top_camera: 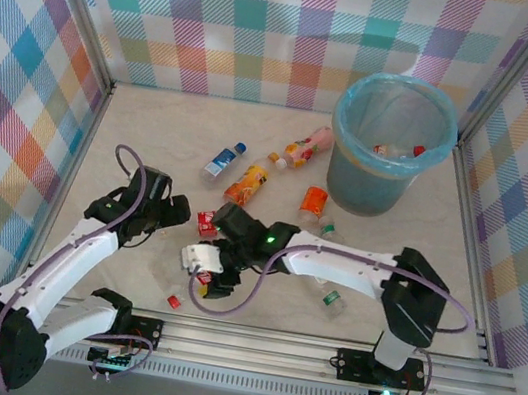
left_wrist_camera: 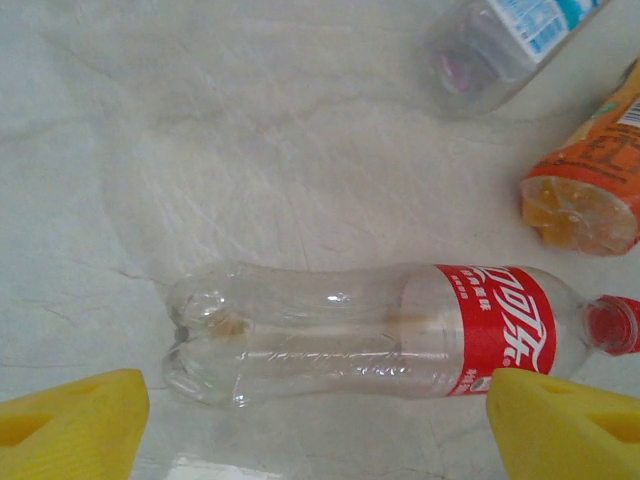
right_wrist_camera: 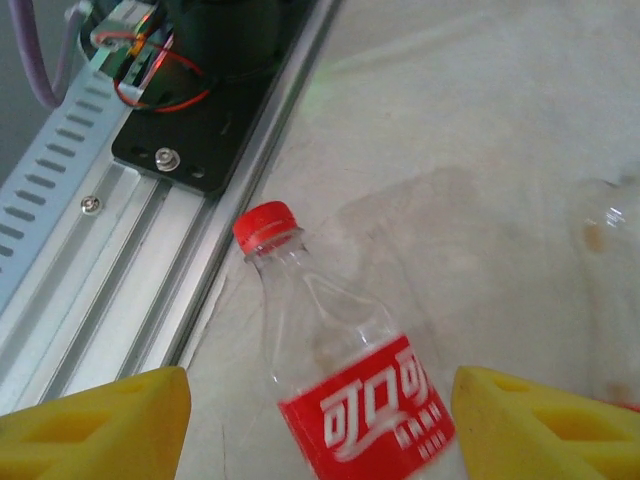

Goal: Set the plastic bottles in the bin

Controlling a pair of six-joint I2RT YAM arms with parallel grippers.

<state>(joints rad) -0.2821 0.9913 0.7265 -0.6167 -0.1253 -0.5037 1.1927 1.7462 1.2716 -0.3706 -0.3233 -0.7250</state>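
Checked walls point(top_camera: 22, 66) hem the worktop point(top_camera: 154, 128) closely. You have a few plastic bottles point(top_camera: 398, 151) in the bin point(top_camera: 372, 190), far right; most lie loose. Your left tool point(left_wrist_camera: 318, 410) gapes empty over a red-labelled bottle point(left_wrist_camera: 400, 330), and your right tool point(right_wrist_camera: 320, 420) likewise over a second bottle point(right_wrist_camera: 350, 390) by the near rail point(right_wrist_camera: 150, 250). Open room lies far left.

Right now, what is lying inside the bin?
Inside the bin, lined with a light blue bag, at least one clear bottle with red parts shows just above the near rim. The near wall covers whatever lies lower, so I cannot count them.
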